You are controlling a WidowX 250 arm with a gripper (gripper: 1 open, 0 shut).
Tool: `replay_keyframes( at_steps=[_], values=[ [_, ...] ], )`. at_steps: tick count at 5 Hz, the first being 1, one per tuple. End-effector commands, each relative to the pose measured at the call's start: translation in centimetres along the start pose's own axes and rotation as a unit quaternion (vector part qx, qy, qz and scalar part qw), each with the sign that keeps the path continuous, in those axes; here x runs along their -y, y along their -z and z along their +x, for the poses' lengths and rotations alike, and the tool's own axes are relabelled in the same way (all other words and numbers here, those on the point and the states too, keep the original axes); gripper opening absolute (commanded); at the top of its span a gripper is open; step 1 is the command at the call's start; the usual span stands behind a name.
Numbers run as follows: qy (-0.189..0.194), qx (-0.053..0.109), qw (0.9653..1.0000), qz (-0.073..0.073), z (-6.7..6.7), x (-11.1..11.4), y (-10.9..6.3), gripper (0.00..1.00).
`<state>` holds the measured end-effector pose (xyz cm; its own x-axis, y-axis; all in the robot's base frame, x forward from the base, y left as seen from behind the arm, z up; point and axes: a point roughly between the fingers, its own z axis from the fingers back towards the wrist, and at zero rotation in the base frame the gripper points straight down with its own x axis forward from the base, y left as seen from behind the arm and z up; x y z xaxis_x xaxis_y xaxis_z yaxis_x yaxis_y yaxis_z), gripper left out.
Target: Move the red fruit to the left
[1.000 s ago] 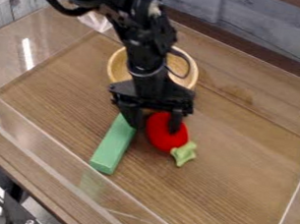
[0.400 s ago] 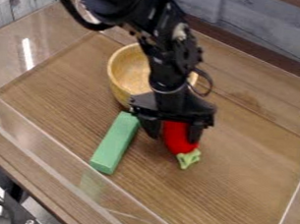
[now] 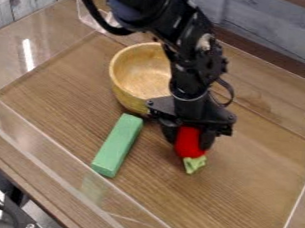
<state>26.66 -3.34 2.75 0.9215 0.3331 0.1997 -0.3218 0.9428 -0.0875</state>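
Closest to you, at the bottom left of the view, a black cable loops by the near edge of the bench. A bit farther in lies the green block, long and flat, between that edge and the wooden bowl. It sits to the left of the red strawberry, apart from it, so it stands in the way on that side. The strawberry is right of the middle, with its pale green leafy cap pointing toward you.

Your hand is right over the strawberry. Its fingers are closed in, one on each side of the red fruit. They grip it, though the hand hides the top part.

Behind the block, and left of the hand, is the round wooden bowl. The arm covers part of its right side. You have bare bench to the right of the strawberry and in front of it. Far back, the bench ends at a gray wall.
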Motion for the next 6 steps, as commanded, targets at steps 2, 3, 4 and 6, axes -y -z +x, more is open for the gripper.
replay_keyframes(
  at_steps=[2,3,4,6],
  values=[
    [0.000,0.030,0.9995,-0.013,2.2,0.9,-3.0,0.00],
    [-0.015,0.045,0.9986,-0.024,3.0,0.9,-6.3,0.00],
    [-0.055,0.059,0.9966,-0.016,3.8,-2.2,-8.3,0.00],
    [-0.103,0.077,0.9917,0.006,4.8,-9.9,-9.8,0.00]
  ],
)
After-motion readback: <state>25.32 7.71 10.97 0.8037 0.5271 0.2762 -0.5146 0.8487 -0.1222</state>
